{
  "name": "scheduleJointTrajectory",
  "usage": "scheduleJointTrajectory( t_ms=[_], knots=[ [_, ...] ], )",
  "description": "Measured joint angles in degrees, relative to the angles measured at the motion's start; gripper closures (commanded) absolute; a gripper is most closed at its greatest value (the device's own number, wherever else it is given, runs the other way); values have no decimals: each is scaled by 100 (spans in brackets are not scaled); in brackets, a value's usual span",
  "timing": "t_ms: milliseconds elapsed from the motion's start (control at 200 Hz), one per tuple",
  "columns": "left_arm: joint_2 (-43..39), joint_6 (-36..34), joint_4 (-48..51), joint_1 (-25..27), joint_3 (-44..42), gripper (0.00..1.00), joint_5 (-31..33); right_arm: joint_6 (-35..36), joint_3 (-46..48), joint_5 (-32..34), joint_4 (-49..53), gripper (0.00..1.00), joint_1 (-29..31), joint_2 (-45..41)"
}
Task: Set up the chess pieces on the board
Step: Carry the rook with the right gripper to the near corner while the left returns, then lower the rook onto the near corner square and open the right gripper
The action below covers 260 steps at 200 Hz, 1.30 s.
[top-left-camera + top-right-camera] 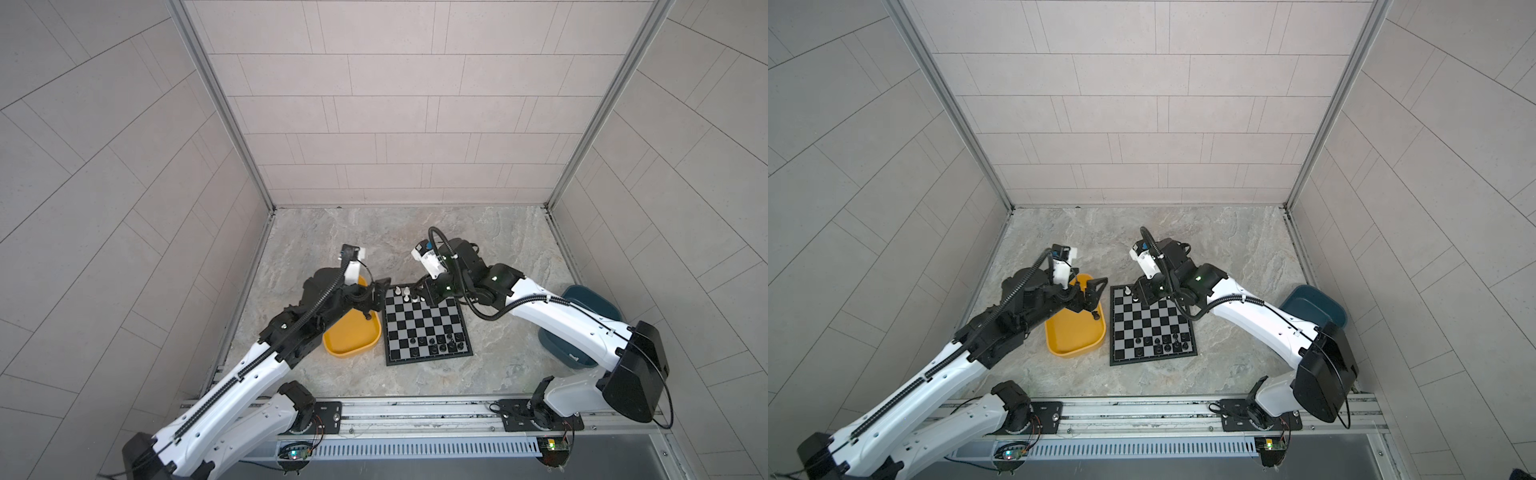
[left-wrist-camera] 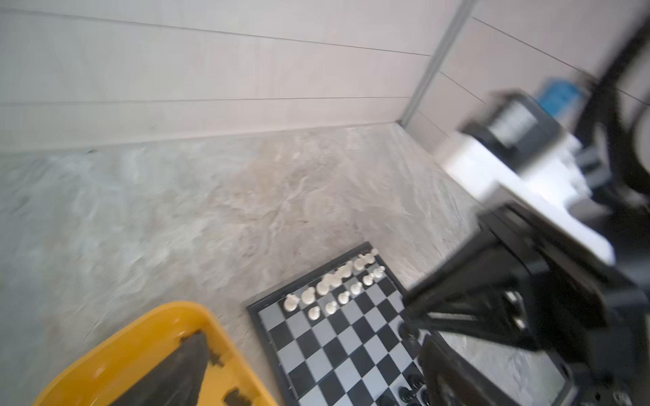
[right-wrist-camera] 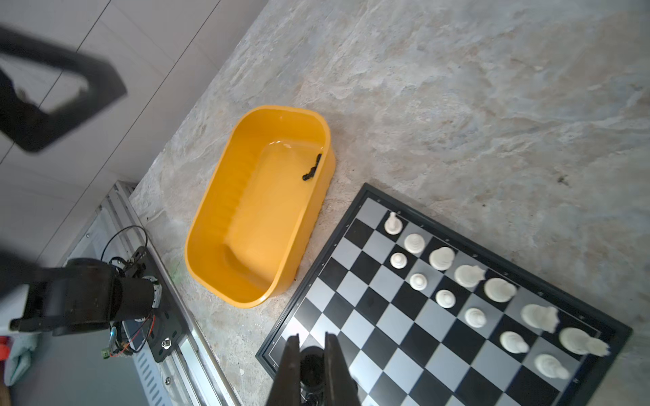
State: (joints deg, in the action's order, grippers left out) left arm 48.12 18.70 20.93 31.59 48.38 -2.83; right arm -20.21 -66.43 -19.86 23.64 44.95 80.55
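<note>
Two pincers at the board's edges, one loaded

Two rows of white pieces [image 3: 441,258] stand along the board's [image 1: 409,328] far edge. A loose cluster of black pieces [image 1: 441,340] sits toward its near right corner, and the middle rows stand open. The right pincer [image 3: 312,339], above the board's far rows, is pressed together on a black piece [image 3: 311,367] whose kind cannot be made out. The left pincer [image 1: 1096,300] hangs spread wide over the yellow tray [image 1: 337,347], which lies just beside the board's left edge with a narrow strip of table [image 1: 415,241] between them. Another black chessman [image 3: 312,168] lies on its side in the tray, by the wall nearest the board. Open table stretches beyond the board's far and near edges. Right of the board, a blue bin [image 1: 590,297] is half hidden by the right arm [image 1: 540,307], which also covers the board's far right corner in both top views. The left wrist view is smeared.
</note>
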Motion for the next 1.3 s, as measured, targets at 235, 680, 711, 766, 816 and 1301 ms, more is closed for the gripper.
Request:
scheduleJointTrajectory(
  t_ms=[235, 680, 711, 766, 816, 1301],
  knots=[
    [680, 734, 1537, -1661, 153, 0, -1390, 354, 870, 662, -787, 100, 1270, 59],
    [356, 940, 1530, -2087, -503, 0, -2538, 396, 1753, 1167, -1869, 100, 1838, 693],
    [323, 946, 1519, -2087, -511, 0, -2557, 391, 1705, 1182, -1871, 100, 1838, 748],
    [284, 960, 1458, -2087, -516, 0, -2590, 391, 1585, 1207, -1875, 100, 1836, 863],
    [278, 966, 1421, -2087, -516, 0, -2612, 391, 1495, 1217, -1893, 100, 1840, 966],
    [282, 981, 1335, -2096, -525, 0, -2675, 326, 1410, 1228, -1937, 100, 1882, 1331]
  ],
)
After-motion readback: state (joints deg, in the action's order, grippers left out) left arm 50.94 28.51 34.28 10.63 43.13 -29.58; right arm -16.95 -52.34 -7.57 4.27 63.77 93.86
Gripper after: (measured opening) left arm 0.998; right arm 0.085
